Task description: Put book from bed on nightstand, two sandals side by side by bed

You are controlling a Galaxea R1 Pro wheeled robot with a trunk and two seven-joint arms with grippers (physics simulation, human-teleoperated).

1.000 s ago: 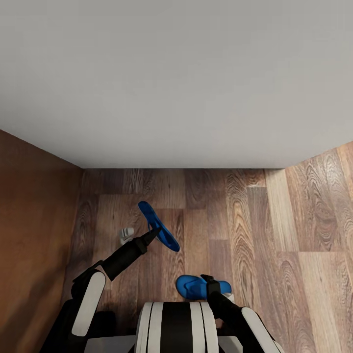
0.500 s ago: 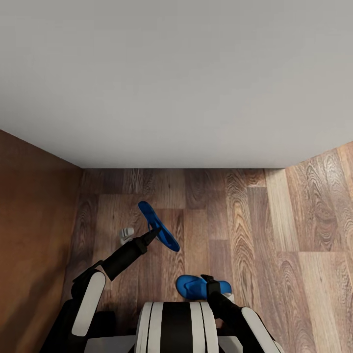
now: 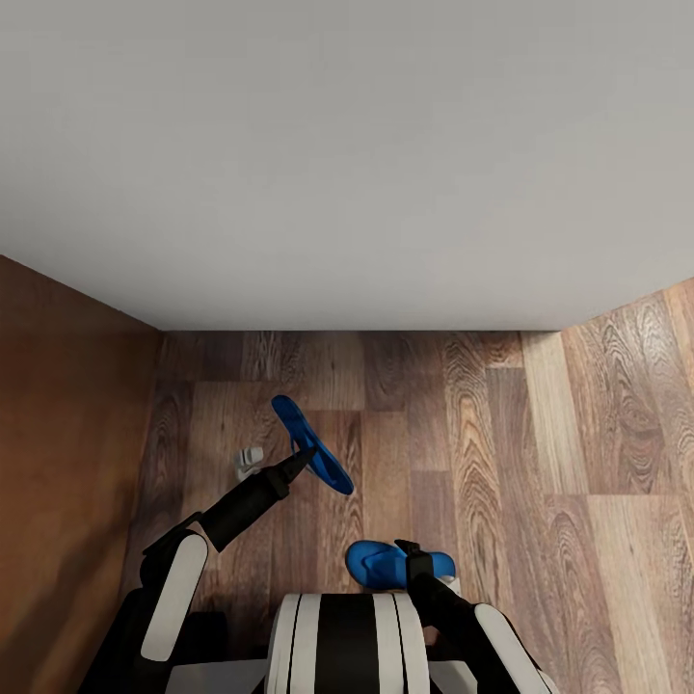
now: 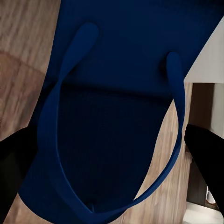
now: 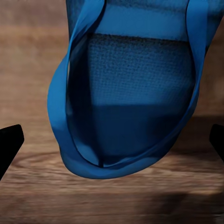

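left gripper (image 3: 306,453) pinches sandal (image 3: 310,445) above floor (image 3: 540,463), near bed (image 3: 337,164) | right gripper (image 3: 410,551) open at second sandal (image 3: 378,564) by robot's trunk (image 3: 342,641); not gripping it

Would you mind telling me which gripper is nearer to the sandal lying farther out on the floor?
Left. The left gripper is right at that farther sandal, about midway along it. The right gripper is back by the robot's trunk, at the other sandal.
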